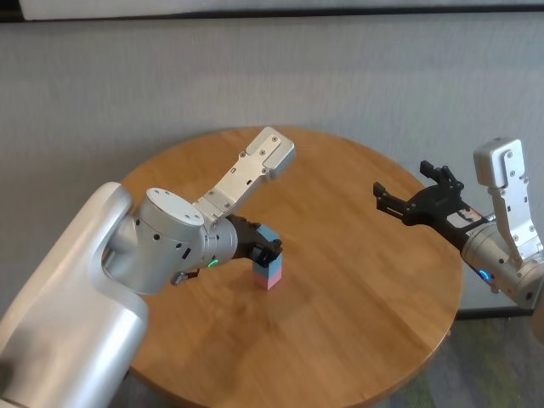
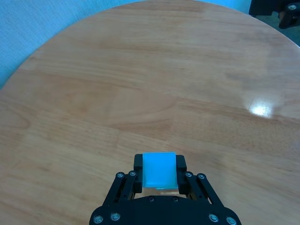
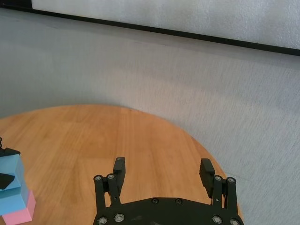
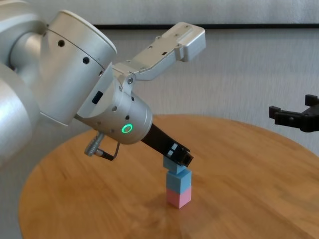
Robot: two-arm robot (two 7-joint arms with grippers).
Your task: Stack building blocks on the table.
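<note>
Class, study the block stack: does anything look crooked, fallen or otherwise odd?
Nothing stands out. The pink block sits on the table, a blue block squarely above it, the top blue block clamped in the left gripper.

Top blue block (image 4: 172, 163) mostly hidden by left pincer (image 4: 180, 158); stack (image 3: 14, 194) cut by edge, seemingly

Table (image 2: 140, 84): wood planks, smooth, semi-gloss with glare. Building blocks (image 4: 178, 185): matt, plain. Arm shells: smooth satin grey
</note>
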